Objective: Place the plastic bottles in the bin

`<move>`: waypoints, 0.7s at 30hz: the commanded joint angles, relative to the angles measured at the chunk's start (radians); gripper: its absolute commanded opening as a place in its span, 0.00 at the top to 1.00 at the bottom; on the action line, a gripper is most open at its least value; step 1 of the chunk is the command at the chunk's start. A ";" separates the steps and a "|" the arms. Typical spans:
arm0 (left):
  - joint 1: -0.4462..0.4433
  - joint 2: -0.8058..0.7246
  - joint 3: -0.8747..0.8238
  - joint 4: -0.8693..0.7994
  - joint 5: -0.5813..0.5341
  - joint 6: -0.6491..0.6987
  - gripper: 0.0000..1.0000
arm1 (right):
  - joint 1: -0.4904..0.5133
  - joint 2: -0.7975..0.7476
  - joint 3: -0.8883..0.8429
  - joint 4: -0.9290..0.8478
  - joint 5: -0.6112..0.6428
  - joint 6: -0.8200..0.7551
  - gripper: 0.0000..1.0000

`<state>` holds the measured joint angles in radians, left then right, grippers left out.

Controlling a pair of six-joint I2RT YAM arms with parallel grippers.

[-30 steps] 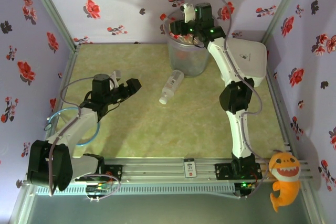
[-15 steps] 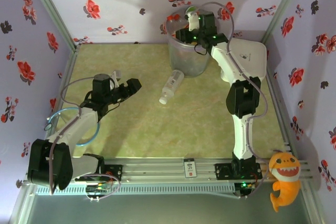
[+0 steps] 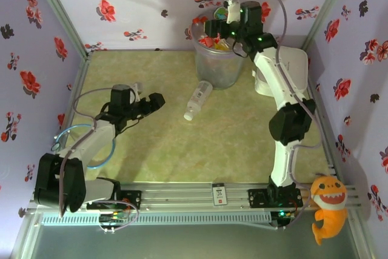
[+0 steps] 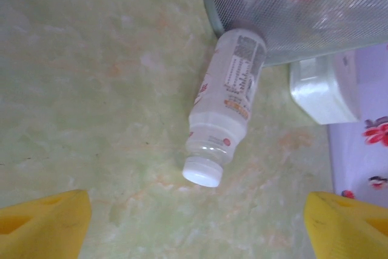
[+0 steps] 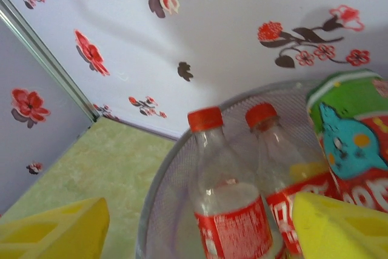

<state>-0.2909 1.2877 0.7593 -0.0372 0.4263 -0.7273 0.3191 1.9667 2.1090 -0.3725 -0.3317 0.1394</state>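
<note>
One clear plastic bottle (image 3: 198, 100) with a white cap lies on its side on the green table, its base against the foot of the bin (image 3: 216, 72). In the left wrist view this bottle (image 4: 225, 110) points its cap toward me. My left gripper (image 3: 155, 100) stands open a short way to its left, yellow fingers (image 4: 42, 227) wide apart and empty. My right gripper (image 3: 212, 30) hovers open over the bin's rim (image 5: 159, 177). Inside stand two red-capped, red-labelled bottles (image 5: 229, 210) and a green, blue and red package.
A white rounded box (image 3: 296, 65) sits right of the bin, against the back right corner, partly behind the right arm. Flowered walls close in the table on three sides. An orange plush toy (image 3: 327, 207) hangs off the front right rail.
The right arm has drawn back and to the right above the bin, turning its wrist. The left gripper has shifted slightly. The lying bottle has not moved.
</note>
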 commanded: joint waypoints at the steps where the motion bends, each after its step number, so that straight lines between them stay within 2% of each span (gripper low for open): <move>1: -0.044 0.049 0.102 -0.124 -0.077 0.136 0.08 | -0.015 -0.155 -0.136 0.055 0.069 0.055 0.16; 5: -0.099 0.137 0.217 -0.198 -0.137 0.230 0.06 | -0.043 -0.338 -0.365 0.062 0.122 0.123 0.12; 12: -0.196 0.328 0.441 -0.261 -0.194 0.362 0.05 | -0.080 -0.625 -0.759 0.033 0.178 0.187 0.12; 15: -0.239 0.413 0.530 -0.281 -0.203 0.394 0.17 | -0.089 -0.743 -0.908 0.003 0.225 0.209 0.12; 21: -0.303 0.582 0.676 -0.303 -0.263 0.451 0.17 | -0.105 -0.972 -1.143 -0.063 0.296 0.274 0.12</move>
<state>-0.5781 1.8141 1.3743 -0.2981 0.2089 -0.3420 0.2256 1.0740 1.0191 -0.3954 -0.1024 0.3630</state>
